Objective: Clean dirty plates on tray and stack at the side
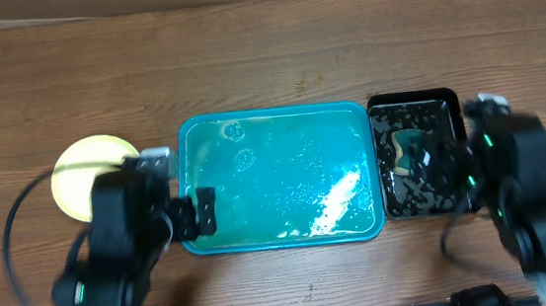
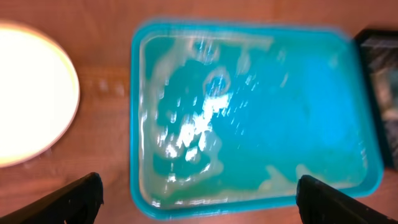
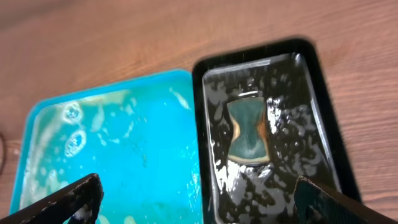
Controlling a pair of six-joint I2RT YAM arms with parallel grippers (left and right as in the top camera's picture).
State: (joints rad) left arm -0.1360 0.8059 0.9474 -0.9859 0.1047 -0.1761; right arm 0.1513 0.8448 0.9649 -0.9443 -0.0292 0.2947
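Note:
The teal tray [image 1: 280, 234] lies mid-table, wet and soapy, with no plate on it; it also shows in the left wrist view [image 2: 135, 124] and right wrist view [image 3: 37, 118]. A pale yellow-green plate [image 1: 81, 170] lies on the table left of the tray, partly hidden by my left arm; it shows overexposed in the left wrist view [image 2: 31, 93]. I cannot tell whether other plates lie under it. My left gripper [image 2: 199, 202] is open and empty above the tray's near left corner. My right gripper [image 3: 199, 202] is open and empty above the tub.
A black tub [image 1: 421, 204] stands right of the tray, wet, with a green-and-yellow sponge [image 1: 409, 146] inside; the sponge also shows in the right wrist view [image 3: 249, 130]. Bare wooden table [image 1: 264, 55] stretches behind.

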